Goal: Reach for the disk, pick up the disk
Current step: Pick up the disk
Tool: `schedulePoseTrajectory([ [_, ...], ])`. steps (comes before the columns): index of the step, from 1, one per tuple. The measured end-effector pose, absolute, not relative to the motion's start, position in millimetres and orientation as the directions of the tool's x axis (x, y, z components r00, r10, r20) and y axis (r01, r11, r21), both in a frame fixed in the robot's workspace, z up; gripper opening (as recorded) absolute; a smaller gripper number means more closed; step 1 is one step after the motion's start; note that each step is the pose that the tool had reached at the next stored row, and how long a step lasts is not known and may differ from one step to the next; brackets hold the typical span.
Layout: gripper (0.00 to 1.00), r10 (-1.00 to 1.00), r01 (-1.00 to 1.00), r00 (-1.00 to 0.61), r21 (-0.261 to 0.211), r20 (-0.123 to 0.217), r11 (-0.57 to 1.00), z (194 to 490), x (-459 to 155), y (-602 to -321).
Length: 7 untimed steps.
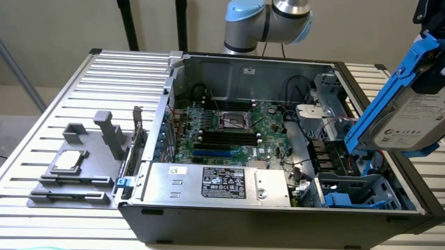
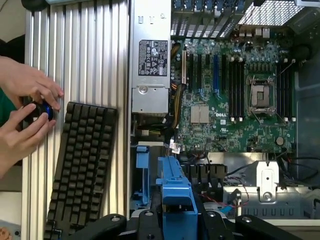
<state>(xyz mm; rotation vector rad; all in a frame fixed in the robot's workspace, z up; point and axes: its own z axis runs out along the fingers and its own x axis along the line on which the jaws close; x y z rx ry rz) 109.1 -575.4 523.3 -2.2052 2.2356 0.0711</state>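
The disk (image 1: 410, 112), a silver-grey hard drive with a white label in a bright blue carrier, hangs tilted in the air above the open computer case's drive bay, at the exterior view's right. My gripper (image 1: 430, 14) holds it from above at the frame's upper right corner. In the wrist view, the blue carrier (image 2: 176, 192) sits clamped in my gripper (image 2: 177, 222), with the motherboard (image 2: 235, 90) far below it.
The open case (image 1: 278, 221) holds a motherboard (image 1: 230, 130), a power supply (image 1: 215, 182) and blue caddies (image 1: 355, 190). A grey fixture with a small chip (image 1: 70, 160) lies on the slatted table. A keyboard (image 2: 80, 165) and a person's hands (image 2: 25, 110) are beside the case.
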Motion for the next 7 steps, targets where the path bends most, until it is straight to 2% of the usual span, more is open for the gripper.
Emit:
schedulePoseTrajectory([
  [7,0.33,-0.999,-0.999,-0.014,0.032,-0.032,0.013,523.4,109.3,-575.4],
])
